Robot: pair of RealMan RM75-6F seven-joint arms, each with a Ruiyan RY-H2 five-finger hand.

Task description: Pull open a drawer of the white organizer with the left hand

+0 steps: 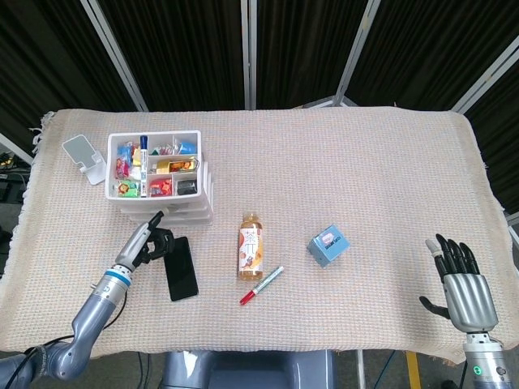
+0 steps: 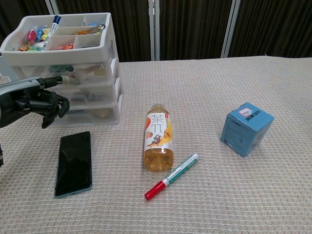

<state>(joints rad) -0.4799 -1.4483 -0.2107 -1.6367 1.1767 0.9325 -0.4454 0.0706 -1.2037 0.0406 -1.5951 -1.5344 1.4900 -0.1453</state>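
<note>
White organizer [image 2: 73, 73] sat far-left on cloth-covered table [image 1: 340, 178], top tray packed with small colourful stuff. Left hand [image 2: 30, 102] was right at drawer fronts, one finger stretched out, rest curled in, gripping nothing I could see; contact with drawer unclear. Right hand [image 1: 462, 285] lay well apart at near right edge, fingers spread, holding nothing. Phone [image 2: 73, 163] lay flat just below left hand.
</note>
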